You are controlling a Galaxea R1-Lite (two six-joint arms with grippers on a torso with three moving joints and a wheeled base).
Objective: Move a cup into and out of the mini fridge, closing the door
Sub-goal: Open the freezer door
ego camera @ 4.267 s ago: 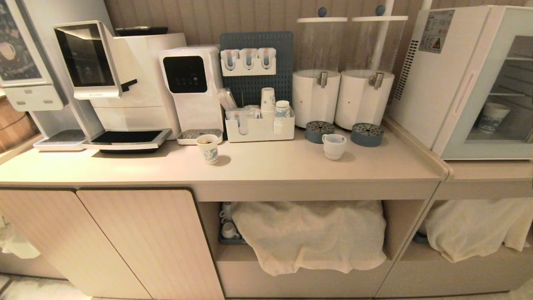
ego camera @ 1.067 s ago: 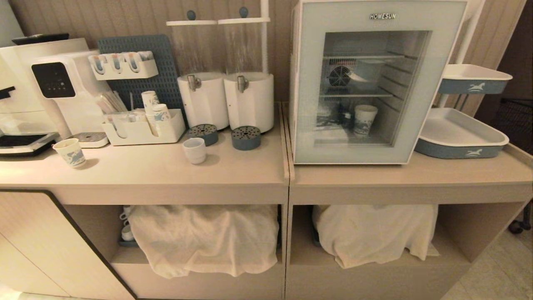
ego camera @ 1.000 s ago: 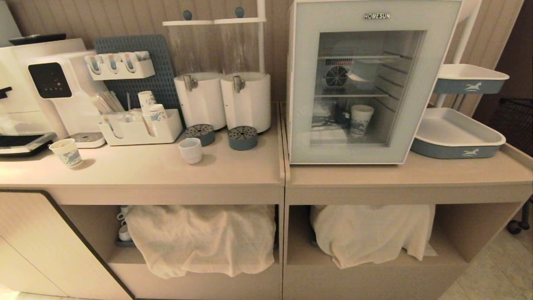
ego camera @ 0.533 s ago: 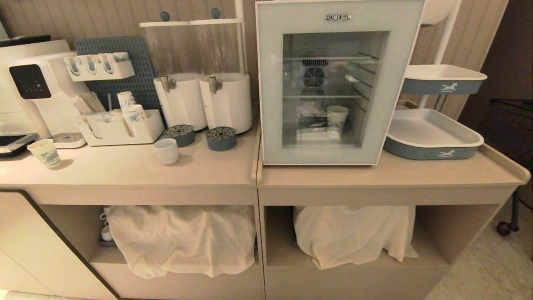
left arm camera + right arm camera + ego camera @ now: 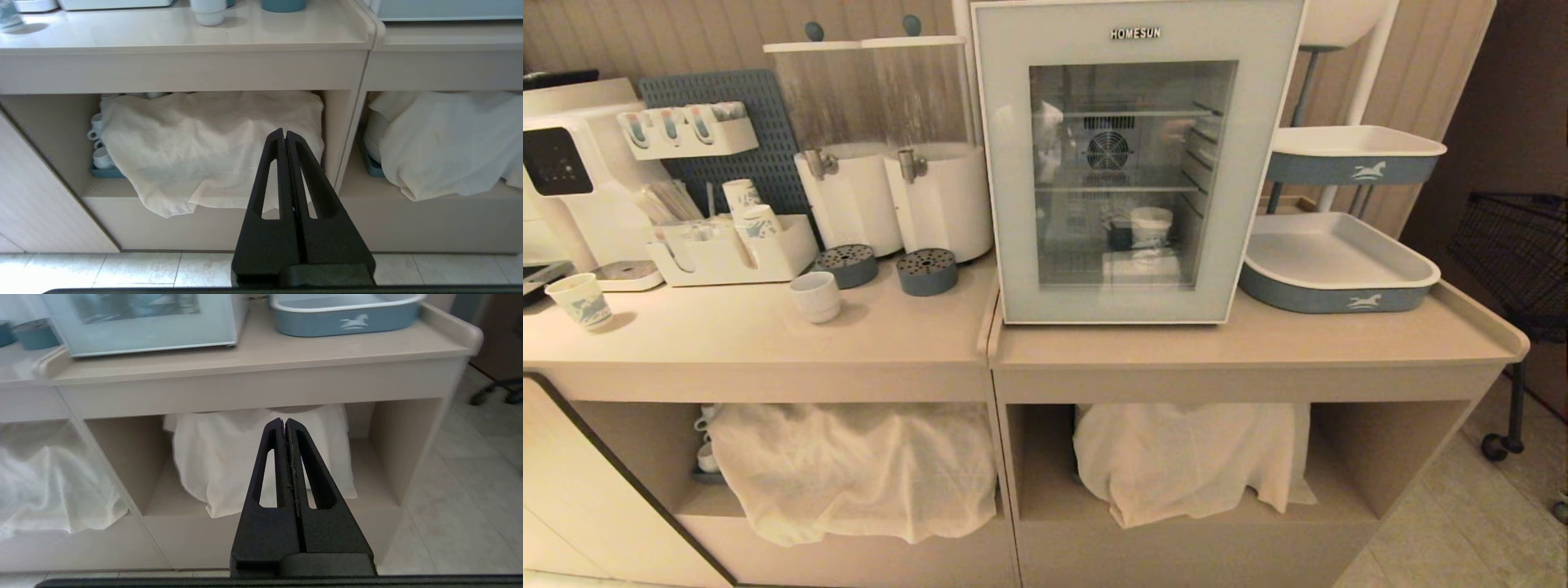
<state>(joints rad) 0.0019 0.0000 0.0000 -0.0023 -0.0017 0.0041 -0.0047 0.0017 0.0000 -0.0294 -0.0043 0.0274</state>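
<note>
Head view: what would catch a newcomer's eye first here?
The mini fridge stands mid-counter with its glass door shut and a paper cup inside. To its left, the small white cup sits on the counter before two drink dispensers. Both arms hang low, left gripper and right gripper shut.

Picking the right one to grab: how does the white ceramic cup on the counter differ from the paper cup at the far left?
The cup is plain white and squat; the paper cup is taller, flares upward and bears a blue pattern. The cup stands near the blue drip trays, closer to the mini fridge. Both stand upright on the counter.
</note>
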